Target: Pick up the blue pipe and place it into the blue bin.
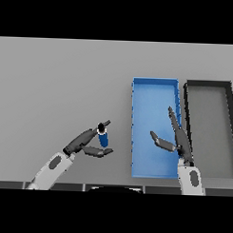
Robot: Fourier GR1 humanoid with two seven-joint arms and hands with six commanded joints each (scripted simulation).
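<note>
Two bins sit side by side on your grey tabletop (58, 78): the blue bin (155, 84) toward two o'clock from centre, and a black bin (209, 85) just beside it at three o'clock, their long walls close together. You have the left robot hand (84, 142) at about seven o'clock, open, with the pipe (103, 138) between straight fingers above and the thumb below. The pipe is a short blue cylinder with a pale end ring facing up, standing roughly upright, to the nine o'clock side of the blue bin and apart from its wall. Your right robot hand (178, 139) shows at four o'clock, over the blue bin's right part, released: fingers straight and pointing toward twelve o'clock, thumb spread toward nine o'clock, holding nothing. You can see blue floor between thumb and fingers.
</note>
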